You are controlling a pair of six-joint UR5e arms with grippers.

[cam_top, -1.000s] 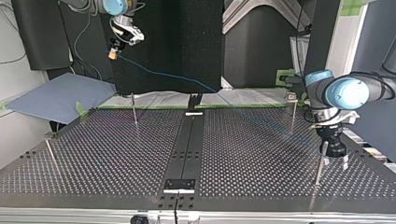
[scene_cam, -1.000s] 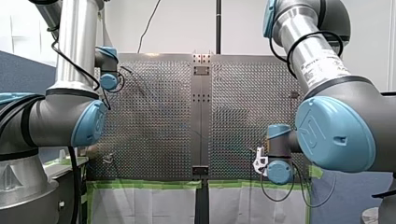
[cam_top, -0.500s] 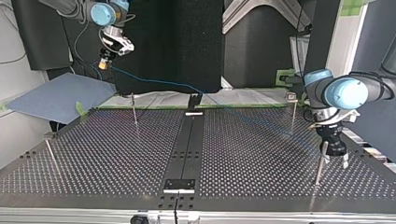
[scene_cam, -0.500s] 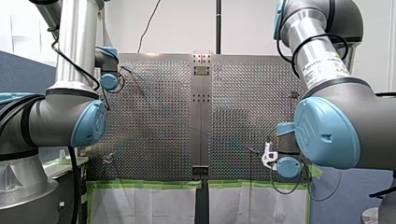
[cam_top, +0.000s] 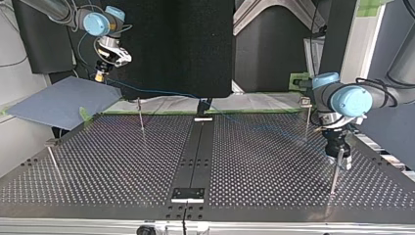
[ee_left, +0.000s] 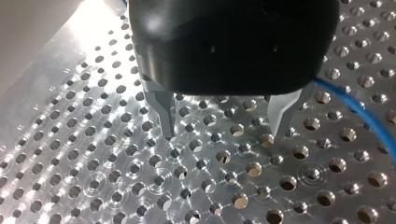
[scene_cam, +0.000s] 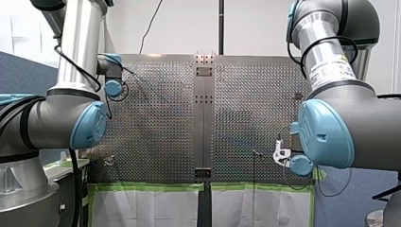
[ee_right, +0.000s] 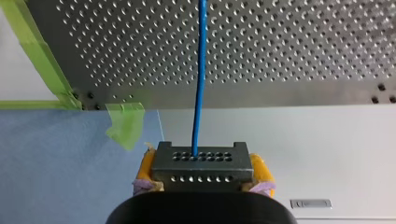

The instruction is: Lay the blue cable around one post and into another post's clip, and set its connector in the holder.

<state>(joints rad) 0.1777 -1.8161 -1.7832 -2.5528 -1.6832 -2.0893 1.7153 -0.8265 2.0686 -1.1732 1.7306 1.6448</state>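
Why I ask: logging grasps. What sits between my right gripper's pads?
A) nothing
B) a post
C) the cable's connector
C: the right wrist view shows the connector, the blue cable running out of it, clamped between the yellow pads of my right gripper.

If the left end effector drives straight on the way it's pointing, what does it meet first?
Most likely the bare perforated table: the left end effector points at it, open and empty. The blue cable runs off to one side, out of that line. The remaining gap is unclear.
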